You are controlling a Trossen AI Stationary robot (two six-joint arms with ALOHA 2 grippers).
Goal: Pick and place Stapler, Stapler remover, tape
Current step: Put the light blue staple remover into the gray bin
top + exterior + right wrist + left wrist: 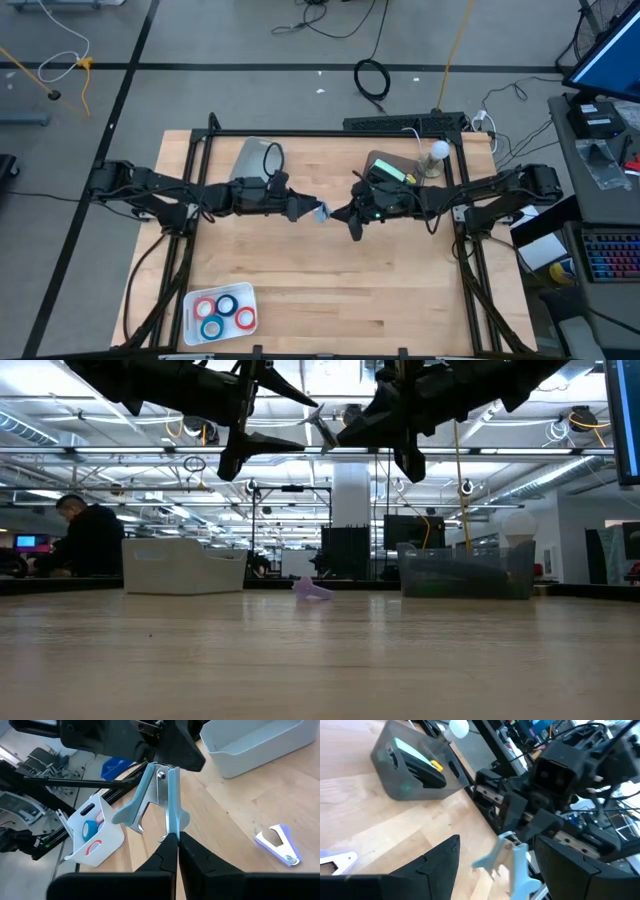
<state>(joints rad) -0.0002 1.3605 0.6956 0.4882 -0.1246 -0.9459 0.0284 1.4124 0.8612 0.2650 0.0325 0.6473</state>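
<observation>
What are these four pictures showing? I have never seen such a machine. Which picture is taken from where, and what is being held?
This is a robot with two dark arms working over a wooden table. One camera looks straight down, one looks level across the table top, and one sits on each wrist. The right gripper is shut on a light blue staple remover, held in the air in the middle. The left gripper is open beside it. On the table lie a purple staple remover, a white bin, a dark bin holding a stapler, and a white tray with red and blue tape rolls.
</observation>
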